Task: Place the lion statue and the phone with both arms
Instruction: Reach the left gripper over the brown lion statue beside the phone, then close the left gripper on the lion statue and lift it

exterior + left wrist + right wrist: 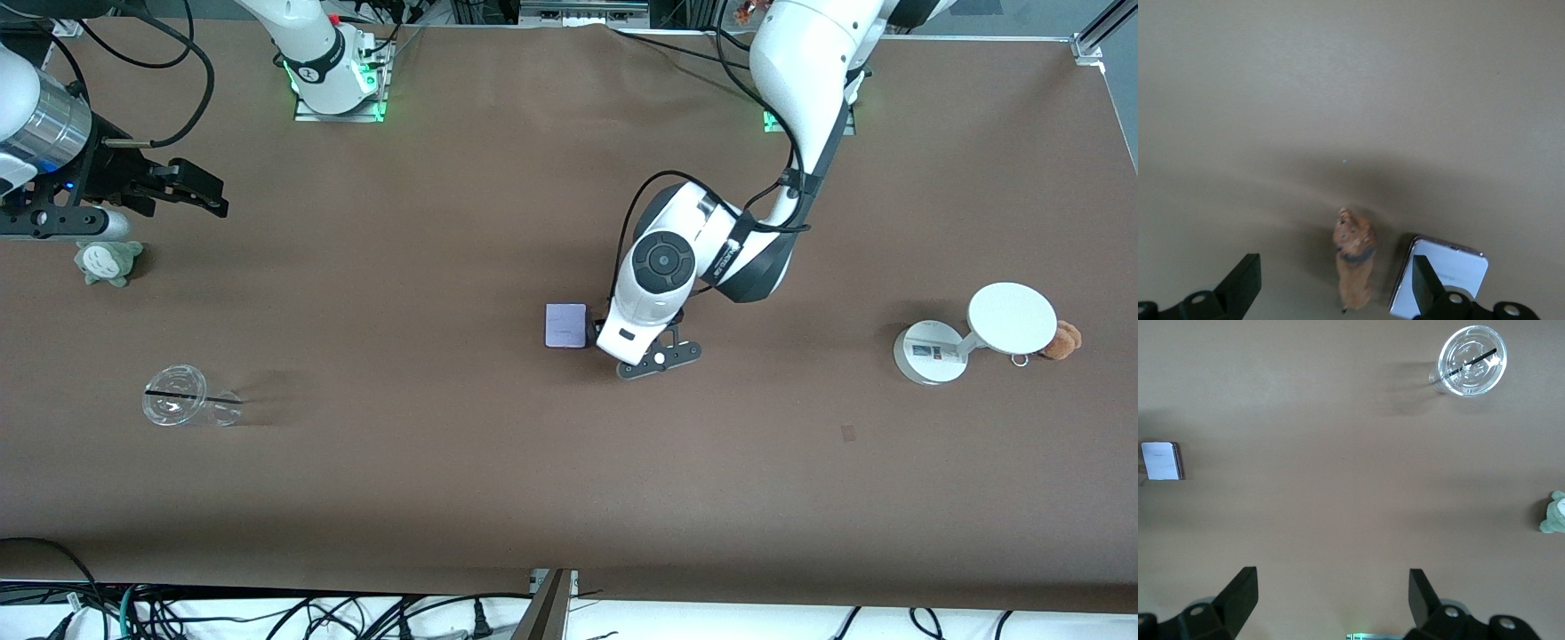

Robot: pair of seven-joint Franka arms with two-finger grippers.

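The small brown-orange lion statue (1354, 259) w/ darker mane stands on the brown bench (462, 462) near mid-bench, just beside the flat pale lilac-white phone (566, 325), which lies flat. So neither task item looks held, judging by how they sit.

Left gripper (1335, 293) is still above the lion, fingers apart w/ the statue below them, not clamped; looks like an approach, so the grasp is prob. still to come.

Right gripper (182, 188) hangs over the right arm's end of the bench, above the grey-green plush toy (108, 261), fingers apart, empty, waiting.

Labels: the faint mark on the phone's face isn't readable; white round-headed stand (976, 338) has a small printed patch on its base, too small to read.
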